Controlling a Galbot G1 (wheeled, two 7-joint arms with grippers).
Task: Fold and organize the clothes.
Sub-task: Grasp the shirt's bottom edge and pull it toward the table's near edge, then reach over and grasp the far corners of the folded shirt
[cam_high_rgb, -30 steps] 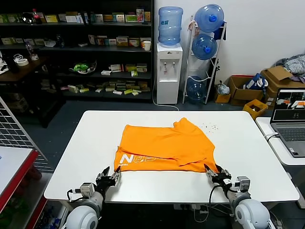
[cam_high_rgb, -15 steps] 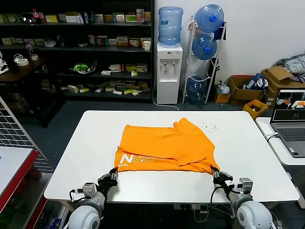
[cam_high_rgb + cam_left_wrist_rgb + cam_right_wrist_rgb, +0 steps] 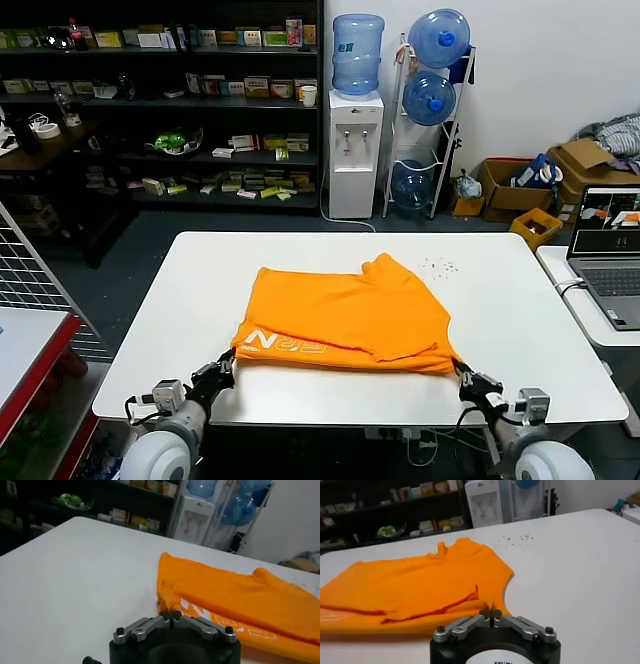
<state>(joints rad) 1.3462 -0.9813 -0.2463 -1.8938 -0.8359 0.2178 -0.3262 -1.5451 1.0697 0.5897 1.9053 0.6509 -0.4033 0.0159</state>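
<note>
My left gripper (image 3: 230,362) and right gripper (image 3: 458,366) each pinched a near corner of the soft orange T-shirt (image 3: 345,315), its white lettering (image 3: 283,343) partly folded under.

One orange T-shirt (image 3: 345,315), one white table (image 3: 520,310), two pincers, four water bottles and one laptop (image 3: 610,250).

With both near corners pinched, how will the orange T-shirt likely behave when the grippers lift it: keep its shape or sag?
The orange soft-fabric T-shirt will probably sag between the left gripper and right gripper, since it already drapes and wrinkles at each pinched corner. It looks light, likely lifting easily. The folded layers may slide apart on the smooth white table.
</note>
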